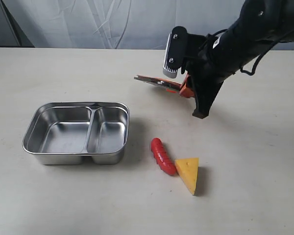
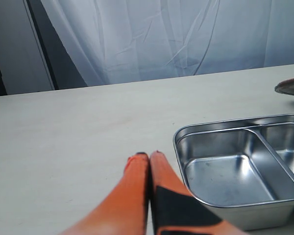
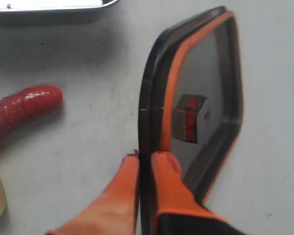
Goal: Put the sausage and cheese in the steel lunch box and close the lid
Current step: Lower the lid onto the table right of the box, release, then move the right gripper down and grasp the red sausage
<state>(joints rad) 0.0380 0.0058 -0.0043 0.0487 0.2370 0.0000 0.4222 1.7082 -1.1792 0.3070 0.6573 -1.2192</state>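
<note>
The lid (image 3: pixel 206 98) is held by one long edge between the orange fingers (image 3: pixel 169 176) of the right hand (image 3: pixel 144 159), which is closed tightly on the rim. In the exterior view the lid is seen lifted off the worktop (image 1: pixel 63 196), nearly level, and projecting from the hand toward the left. The steel lunch box (image 1: pixel 78 104) is set uncovered on the worktop, lower and to the left of that hand and well apart from it. The sausage (image 1: pixel 163 155) and the cheese (image 1: pixel 188 172) are laid touching each other on the worktop, to the right of the box and nearer the camera than the hand. The left hand (image 2: pixel 149 155) is seen with its fingers pressed together on nothing, held up well away from the box.
</note>
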